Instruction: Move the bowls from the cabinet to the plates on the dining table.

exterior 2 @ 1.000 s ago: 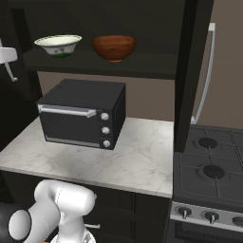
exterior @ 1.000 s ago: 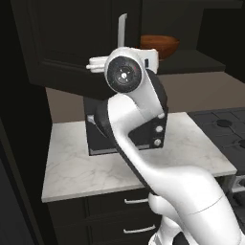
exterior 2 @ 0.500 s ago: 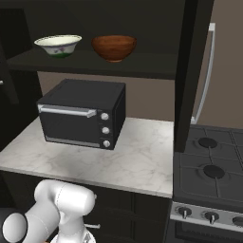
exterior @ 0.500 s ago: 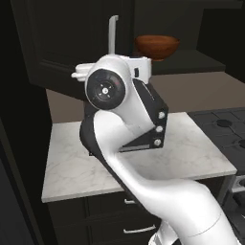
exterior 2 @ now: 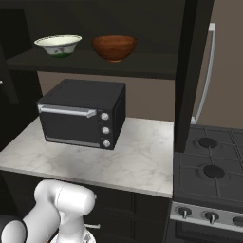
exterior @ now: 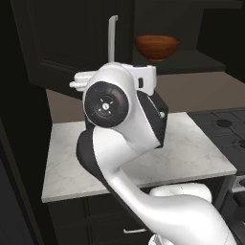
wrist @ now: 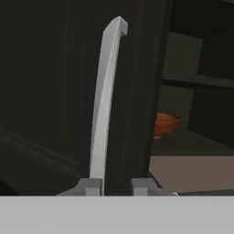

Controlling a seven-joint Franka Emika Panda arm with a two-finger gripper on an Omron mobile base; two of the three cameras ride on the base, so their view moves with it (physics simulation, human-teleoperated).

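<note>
Two bowls stand on the open cabinet shelf (exterior 2: 142, 69): a cream-white one with a green pattern (exterior 2: 58, 45) and a glossy reddish-brown one (exterior 2: 114, 46) (exterior: 157, 46) (wrist: 165, 124) to its right. The cabinet's left door (exterior: 62, 43) (wrist: 45, 91) stands swung outward. Its long silver handle (wrist: 106, 91) (exterior: 112, 38) rises from between my fingers. My gripper (wrist: 116, 186) is open around the lower end of that handle. In the left base view my own wrist hides the fingers. The dining table and plates are out of view.
A black toaster oven (exterior 2: 83, 114) sits on the small marble counter (exterior 2: 137, 156) (exterior: 191, 153) under the shelf. To the right is a gas stove (exterior 2: 209, 171). The cabinet's right door hangs open with its handle (exterior 2: 206, 71) over the stove. Dark drawers lie below the counter.
My hand has drawn back and to the left with the handle, and the left door has swung wider. The bowls have not moved.
</note>
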